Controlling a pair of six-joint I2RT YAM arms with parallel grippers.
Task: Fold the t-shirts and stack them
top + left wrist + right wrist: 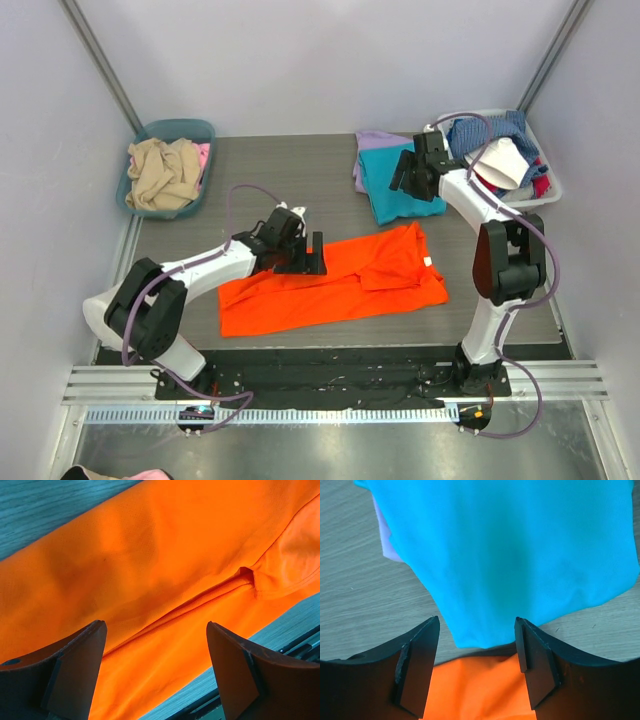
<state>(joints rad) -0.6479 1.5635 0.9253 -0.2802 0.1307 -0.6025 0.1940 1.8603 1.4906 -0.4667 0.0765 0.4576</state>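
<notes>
Just behind the orange t-shirt (340, 285), spread creased on your table (250, 165), the teal t-shirt (402, 188) lies folded atop the lavender one (376, 141). Both stand open: left pincer (155, 627) over orange, right pincer (476, 622) over teal.

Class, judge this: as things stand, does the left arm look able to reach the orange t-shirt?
Probably yes: the left gripper hangs open just above the orange t-shirt, nothing lying between them.

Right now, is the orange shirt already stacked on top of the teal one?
No, the orange shirt lies spread on the table, in front of the folded teal shirt.
</notes>
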